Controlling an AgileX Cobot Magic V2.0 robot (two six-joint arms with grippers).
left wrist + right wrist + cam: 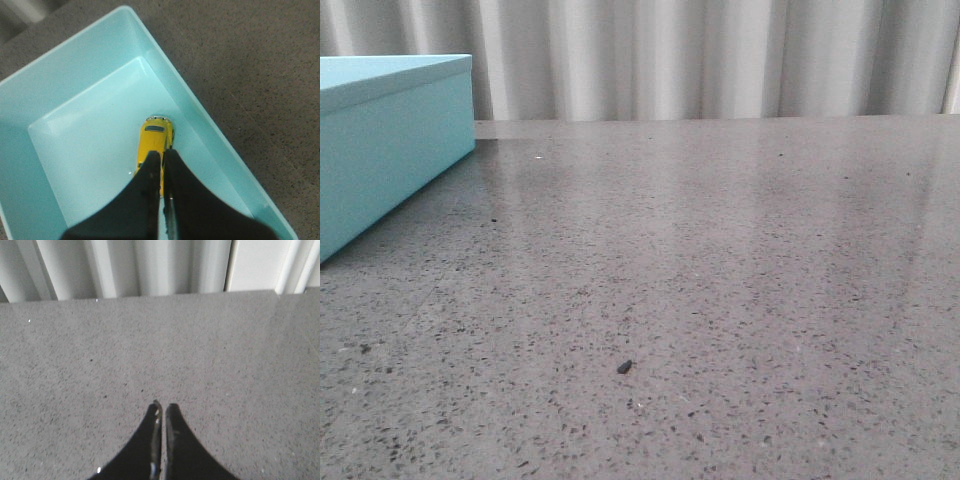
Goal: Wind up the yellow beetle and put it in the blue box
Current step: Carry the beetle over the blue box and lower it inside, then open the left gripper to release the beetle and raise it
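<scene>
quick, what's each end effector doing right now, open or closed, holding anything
Left end effector: closed, above the yellow beetle inside the blue box; holding nothing.
Right end effector: closed, holding nothing, over the table.

Left gripper (161,153): seen only in the left wrist view; two black tapering fingers (145,185), tips drawn almost together with a thin slit between them; nothing sits between the tips.
Left gripper pose: pointing downward, tips held above what lies beneath them.
Right gripper (162,407): seen only in the right wrist view; two black glossy fingers (177,440), tips nearly touching, gripping nothing.
Right gripper pose: angled forward and down.
Arms: neither arm shows in the front view.
</scene>
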